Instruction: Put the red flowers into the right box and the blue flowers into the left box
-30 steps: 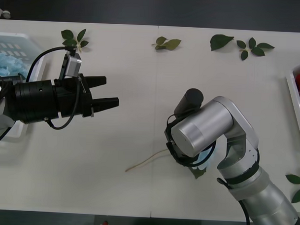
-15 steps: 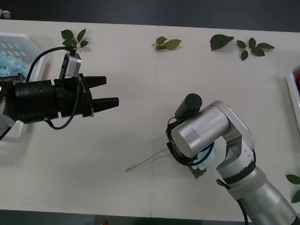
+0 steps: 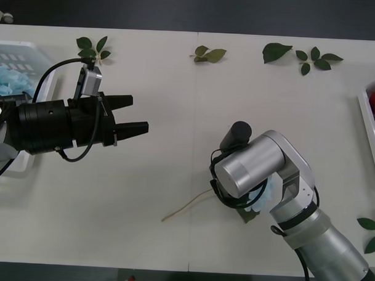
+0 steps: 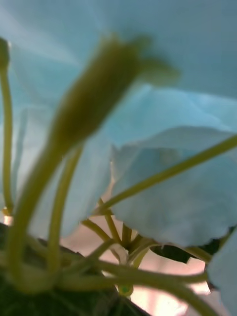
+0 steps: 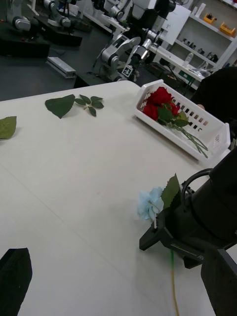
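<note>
Blue flower (image 5: 149, 203) sits between the right claw's (image 5: 159, 228) fingers.

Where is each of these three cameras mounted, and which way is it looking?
Front view: above the arms, looking down at the table; both arms show, left gripper open.
Right wrist view: on the right wrist, pressed close to the blue flower.
Left wrist view: on the left wrist, facing across the table to the right box of red flowers; own fingertips at the corners.
Shared: front and left wrist views both show the blue flower.
</note>
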`<state>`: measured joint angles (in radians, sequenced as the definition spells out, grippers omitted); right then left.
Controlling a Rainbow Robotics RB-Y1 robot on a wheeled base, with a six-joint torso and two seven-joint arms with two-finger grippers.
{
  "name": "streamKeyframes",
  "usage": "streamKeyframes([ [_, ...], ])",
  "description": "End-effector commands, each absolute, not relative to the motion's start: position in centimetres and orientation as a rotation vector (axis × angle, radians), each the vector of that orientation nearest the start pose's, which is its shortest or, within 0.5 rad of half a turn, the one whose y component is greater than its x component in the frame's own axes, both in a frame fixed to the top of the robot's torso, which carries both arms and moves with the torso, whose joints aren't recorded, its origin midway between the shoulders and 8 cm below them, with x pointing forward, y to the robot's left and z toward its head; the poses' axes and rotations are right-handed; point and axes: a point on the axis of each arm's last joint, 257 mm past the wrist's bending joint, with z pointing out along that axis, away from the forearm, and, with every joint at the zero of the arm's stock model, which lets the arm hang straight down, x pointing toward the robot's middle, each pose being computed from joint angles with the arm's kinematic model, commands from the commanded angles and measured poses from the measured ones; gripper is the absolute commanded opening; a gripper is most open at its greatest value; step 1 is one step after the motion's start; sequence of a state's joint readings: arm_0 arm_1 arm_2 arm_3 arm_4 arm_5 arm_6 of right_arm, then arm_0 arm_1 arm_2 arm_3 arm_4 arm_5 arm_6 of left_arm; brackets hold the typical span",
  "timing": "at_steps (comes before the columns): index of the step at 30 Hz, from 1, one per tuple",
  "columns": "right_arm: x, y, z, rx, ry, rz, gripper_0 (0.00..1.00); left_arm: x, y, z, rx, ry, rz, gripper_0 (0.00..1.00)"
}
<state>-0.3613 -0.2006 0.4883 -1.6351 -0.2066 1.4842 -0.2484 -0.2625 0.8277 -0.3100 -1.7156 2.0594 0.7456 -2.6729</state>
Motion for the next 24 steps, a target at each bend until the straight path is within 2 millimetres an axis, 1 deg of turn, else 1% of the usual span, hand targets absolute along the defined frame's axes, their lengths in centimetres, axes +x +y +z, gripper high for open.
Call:
streamKeyframes([
  [1,43.03,-7.73,-36.0,1.532,2.381,0.422,0.38,45.41,11.11,-11.71,0.911,1.564,-0.835,1.0],
  [3,43.03,-7.79,-36.02,1.53,2.383,0.421,0.02,45.32,11.06,-11.79,0.912,1.565,-0.837,1.0],
  [4,43.0,-7.79,-36.07,1.531,2.383,0.422,0.0,45.34,11.02,-11.7,0.912,1.563,-0.838,1.0],
  [20,43.04,-7.66,-36.04,1.519,2.389,0.427,0.0,45.43,11.13,-11.61,0.908,1.562,-0.837,1.0],
  [24,43.3,-7.87,-35.58,1.51,2.386,0.439,0.0,45.46,11.15,-11.43,0.907,1.559,-0.836,1.0],
])
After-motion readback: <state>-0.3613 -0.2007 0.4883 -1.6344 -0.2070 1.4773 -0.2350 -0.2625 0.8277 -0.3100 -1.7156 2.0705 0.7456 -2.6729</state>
